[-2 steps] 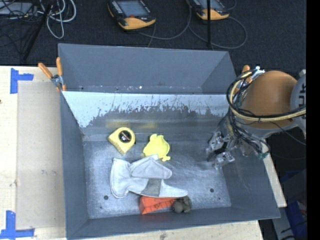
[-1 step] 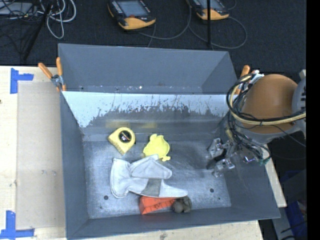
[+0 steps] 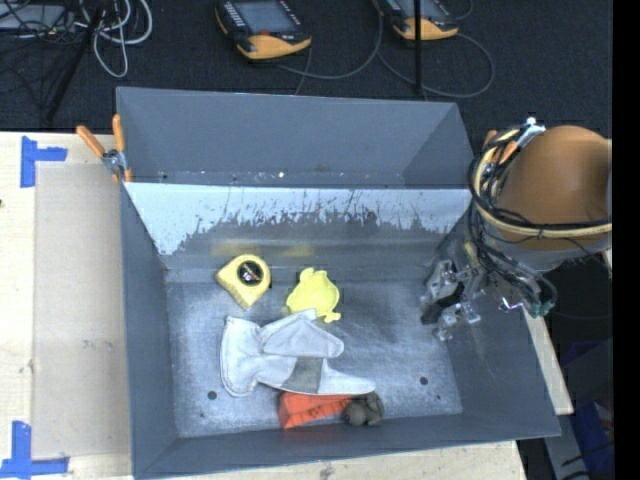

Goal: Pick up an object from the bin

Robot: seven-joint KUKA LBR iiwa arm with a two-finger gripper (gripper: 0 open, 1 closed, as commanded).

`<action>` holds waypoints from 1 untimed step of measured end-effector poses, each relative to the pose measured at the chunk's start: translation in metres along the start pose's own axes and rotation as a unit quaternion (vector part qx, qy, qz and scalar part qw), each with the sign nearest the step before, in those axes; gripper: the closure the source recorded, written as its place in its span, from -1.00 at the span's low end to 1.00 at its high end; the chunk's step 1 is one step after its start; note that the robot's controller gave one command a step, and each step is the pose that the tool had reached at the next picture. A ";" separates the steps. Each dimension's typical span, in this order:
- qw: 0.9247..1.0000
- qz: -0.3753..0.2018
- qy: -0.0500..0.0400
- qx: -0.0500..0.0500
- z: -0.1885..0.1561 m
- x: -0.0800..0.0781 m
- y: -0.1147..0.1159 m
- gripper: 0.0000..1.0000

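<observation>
fingers (image 3: 446, 318) right in bin (image 3: 300, 158), one tape measure (image 3: 244, 276), one glove (image 3: 280, 353)

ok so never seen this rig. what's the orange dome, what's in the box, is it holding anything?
One camera looks down into a grey metal bin from above and slightly to one side. The orange dome on the right, with cables round it, is a cover on the wrist of a robot arm reaching in from that side. Below it hangs the tool, the part that grasps. It is over bare floor on the bin's right side, apart from the objects, and I see nothing in it. The objects lie left of centre: a yellow tape measure, a yellow lumpy thing, a white and grey glove, and in front of it a red-orange item beside a small dark round thing.
</observation>
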State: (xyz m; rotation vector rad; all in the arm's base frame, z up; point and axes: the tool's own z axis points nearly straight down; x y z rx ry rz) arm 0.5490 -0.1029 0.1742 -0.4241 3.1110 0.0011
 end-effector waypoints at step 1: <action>0.998 0.061 0.002 -0.001 -0.041 -0.015 -0.017 1.00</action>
